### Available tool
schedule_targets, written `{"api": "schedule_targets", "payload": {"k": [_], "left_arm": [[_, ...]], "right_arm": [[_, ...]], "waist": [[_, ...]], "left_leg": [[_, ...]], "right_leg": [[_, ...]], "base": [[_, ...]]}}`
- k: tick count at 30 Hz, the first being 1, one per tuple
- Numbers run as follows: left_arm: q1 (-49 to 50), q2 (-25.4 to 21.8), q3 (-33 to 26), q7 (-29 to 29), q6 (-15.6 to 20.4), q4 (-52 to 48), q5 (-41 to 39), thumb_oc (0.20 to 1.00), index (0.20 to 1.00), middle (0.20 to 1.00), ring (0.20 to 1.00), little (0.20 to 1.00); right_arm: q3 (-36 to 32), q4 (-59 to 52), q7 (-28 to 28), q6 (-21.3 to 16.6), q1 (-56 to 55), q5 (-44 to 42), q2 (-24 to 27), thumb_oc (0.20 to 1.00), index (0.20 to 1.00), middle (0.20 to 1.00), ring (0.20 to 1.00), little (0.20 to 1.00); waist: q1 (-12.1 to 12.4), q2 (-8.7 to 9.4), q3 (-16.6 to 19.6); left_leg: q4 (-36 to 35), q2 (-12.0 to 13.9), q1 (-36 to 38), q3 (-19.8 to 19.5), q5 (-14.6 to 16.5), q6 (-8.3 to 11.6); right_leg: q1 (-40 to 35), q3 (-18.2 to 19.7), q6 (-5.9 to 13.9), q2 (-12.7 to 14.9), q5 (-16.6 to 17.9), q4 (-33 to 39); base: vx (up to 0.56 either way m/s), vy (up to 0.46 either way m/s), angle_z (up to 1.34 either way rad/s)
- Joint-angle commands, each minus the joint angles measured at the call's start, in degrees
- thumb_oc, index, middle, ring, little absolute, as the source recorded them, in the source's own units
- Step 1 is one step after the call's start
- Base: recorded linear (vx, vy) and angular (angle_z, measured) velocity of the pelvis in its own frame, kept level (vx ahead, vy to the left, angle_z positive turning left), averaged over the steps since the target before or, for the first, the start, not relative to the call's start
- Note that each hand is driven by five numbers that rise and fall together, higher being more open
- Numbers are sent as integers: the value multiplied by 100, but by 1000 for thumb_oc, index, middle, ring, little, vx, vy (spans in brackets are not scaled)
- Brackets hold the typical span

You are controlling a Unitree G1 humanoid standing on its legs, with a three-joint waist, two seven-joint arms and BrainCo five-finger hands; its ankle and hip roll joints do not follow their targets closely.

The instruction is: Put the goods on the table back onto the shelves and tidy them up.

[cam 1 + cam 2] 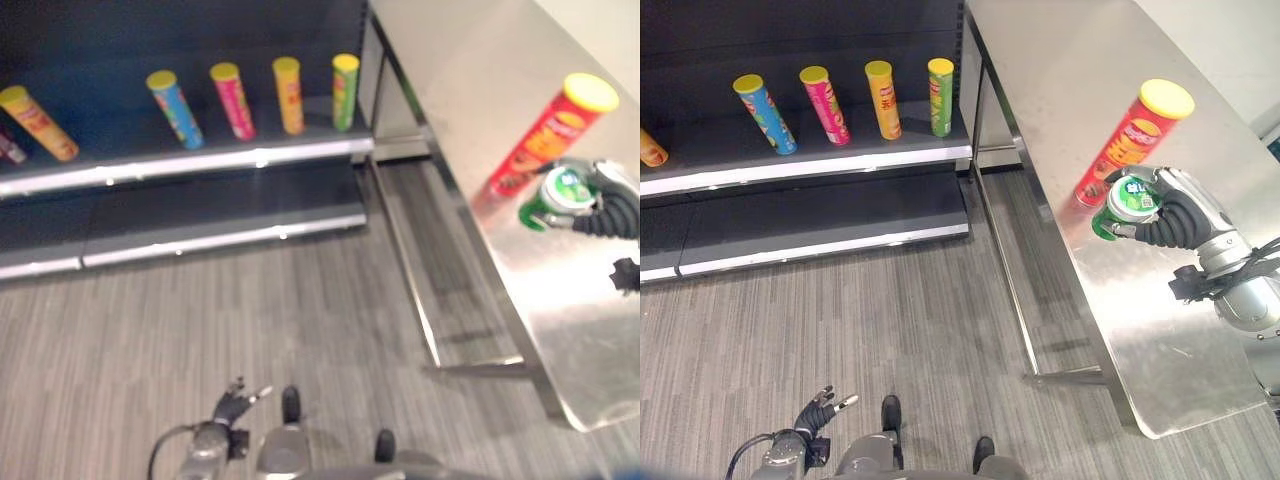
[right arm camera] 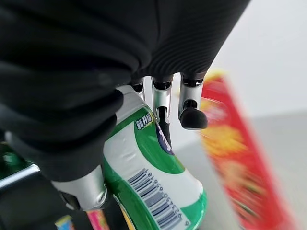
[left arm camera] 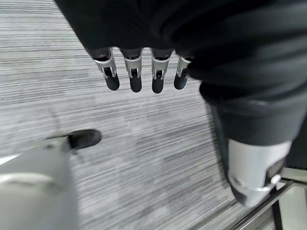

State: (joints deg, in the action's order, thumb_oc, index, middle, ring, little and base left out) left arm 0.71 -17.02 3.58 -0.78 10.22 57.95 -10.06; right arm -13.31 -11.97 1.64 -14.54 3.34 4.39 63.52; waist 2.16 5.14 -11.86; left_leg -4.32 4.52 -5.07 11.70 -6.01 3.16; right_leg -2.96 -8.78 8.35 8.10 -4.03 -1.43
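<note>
A green and white can (image 1: 1127, 205) is held just above the steel table (image 1: 1080, 110), with my right hand (image 1: 1175, 215) curled round it; its label and barcode show close up in the right wrist view (image 2: 153, 182). Right behind it a tall red tube with a yellow lid (image 1: 1132, 140) stands on the table. On the dark shelf (image 1: 810, 150) several tubes stand in a row: blue (image 1: 764, 112), pink (image 1: 825, 104), orange (image 1: 883, 98) and green (image 1: 940, 96). My left hand (image 1: 818, 410) hangs low over the carpet, fingers (image 3: 134, 72) straight.
A lower shelf board (image 1: 810, 225) runs under the stocked one. The table's steel leg and floor bar (image 1: 1060, 375) stand to the right of the shelf's right end. Striped grey carpet (image 1: 840, 320) lies in front of the shelves. Another orange tube (image 1: 35, 122) stands further left on the shelf.
</note>
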Motion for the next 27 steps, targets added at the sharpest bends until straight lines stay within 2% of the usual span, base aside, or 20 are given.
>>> {"api": "schedule_targets", "payload": {"k": [1, 2, 3, 4, 5, 6, 10, 12, 15, 16, 17, 21, 23, 27], "left_arm": [[183, -221, -240, -66, 171, 73, 91, 1000, 1000, 1000, 1000, 1000], [210, -248, -263, -45, 178, 96, 101, 1000, 1000, 1000, 1000, 1000], [199, -287, -248, -14, 172, 116, 136, 1000, 1000, 1000, 1000, 1000], [188, -299, -239, 10, 168, 121, 160, 1000, 1000, 1000, 1000, 1000], [190, -299, -244, 10, 168, 121, 161, 1000, 1000, 1000, 1000, 1000], [85, -322, -166, 27, 148, 153, 203, 1000, 1000, 1000, 1000, 1000], [41, -276, -90, 35, 176, 42, 115, 1000, 1000, 1000, 1000, 1000], [40, -194, 26, 44, 191, -58, 27, 1000, 1000, 1000, 1000, 1000], [2, -170, 149, 58, 173, -103, 20, 1000, 1000, 1000, 1000, 1000], [-40, -194, 248, 80, 136, -136, -25, 1000, 1000, 1000, 1000, 1000], [-51, -207, 272, 98, 118, -118, -34, 1000, 1000, 1000, 1000, 1000], [-104, -296, 276, 9, 113, 87, 19, 1000, 1000, 1000, 1000, 1000], [-78, -309, 283, -21, 100, 154, 60, 1000, 1000, 1000, 1000, 1000], [-55, -318, 337, -17, 82, 232, 188, 1000, 1000, 1000, 1000, 1000]], "right_arm": [[-347, -251, -76, -263, 64, -550, 291, 200, 200, 200, 200, 200], [-374, -279, -19, -283, 66, -701, 255, 200, 200, 200, 200, 200], [-323, -237, 32, -269, 155, -858, 241, 200, 200, 200, 200, 200], [-271, -238, 82, -264, 221, -891, 222, 200, 200, 200, 200, 200], [-259, -235, 83, -263, 234, -892, 222, 200, 200, 200, 200, 200], [-153, -215, 51, -263, 375, -848, 246, 200, 200, 200, 200, 200], [232, -325, 131, -227, 761, -821, 355, 200, 200, 200, 200, 200], [695, -204, 130, -197, 1280, -794, 546, 200, 200, 200, 200, 200], [1005, -78, 102, -175, 1619, -799, 773, 200, 200, 200, 200, 200], [1147, 25, 69, -130, 1755, -804, 989, 200, 200, 200, 200, 200], [1302, 97, 41, -91, 1921, -804, 1089, 200, 200, 200, 200, 200], [1919, 421, -60, -63, 2579, -752, 1209, 200, 200, 200, 200, 200], [2029, 498, -44, -25, 2676, -675, 1239, 200, 200, 200, 200, 200], [2205, 706, -83, 68, 2805, -548, 1191, 200, 200, 200, 200, 200]], "waist": [[91, -40, 475], [107, -21, 483], [123, 16, 511], [142, 24, 524], [143, 24, 514], [197, 59, 507], [279, 73, 433], [352, 47, 419], [294, 22, 312], [299, 42, 208], [311, 54, 209], [409, 125, 299], [415, 84, 428], [403, -12, 554]], "left_leg": [[117, 253, 227, 265, 631, 384], [97, 226, 271, 274, 636, 355], [42, 178, 319, 256, 612, 296], [32, 164, 345, 240, 615, 274], [30, 165, 361, 246, 621, 276], [36, 70, 332, 154, 627, 213], [113, -35, 325, -43, 622, 247], [202, -79, 337, -211, 690, 237], [674, -94, 134, -304, 809, 266], [997, 97, -71, -104, 786, 405], [1076, 206, -138, -97, 789, 458], [988, 516, -221, -612, 679, 638], [725, 592, -104, -810, 638, 667], [449, 538, 82, -712, 608, 642]], "right_leg": [[841, 507, 665, 95, 204, -213], [844, 602, 657, 21, 164, -253], [751, 849, 529, -277, -9, -319], [689, 957, 485, -460, -143, -354], [682, 963, 484, -462, -153, -366], [549, 1166, 321, -824, -321, -352], [291, 1181, 198, -1001, -380, -176], [199, 1044, 152, -1071, -415, -72], [181, 847, 89, -1022, -456, -111], [174, 602, 89, -895, -467, -176], [178, 474, 111, -843, -451, -206], [264, 323, 202, -633, -520, -311], [259, 330, 236, -590, -546, -269], [239, 350, 309, -431, -471, -163]], "base": [[-24, 87, -21], [-63, 146, -25], [-52, 100, -23], [-42, 68, -19], [-25, 20, -10], [0, 0, 0], [24, -47, 35], [45, -62, 71], [-45, 0, 85], [-132, 77, 105], [-116, 88, 99], [-2, 99, 51], [79, 188, 5], [43, 226, 23]]}}
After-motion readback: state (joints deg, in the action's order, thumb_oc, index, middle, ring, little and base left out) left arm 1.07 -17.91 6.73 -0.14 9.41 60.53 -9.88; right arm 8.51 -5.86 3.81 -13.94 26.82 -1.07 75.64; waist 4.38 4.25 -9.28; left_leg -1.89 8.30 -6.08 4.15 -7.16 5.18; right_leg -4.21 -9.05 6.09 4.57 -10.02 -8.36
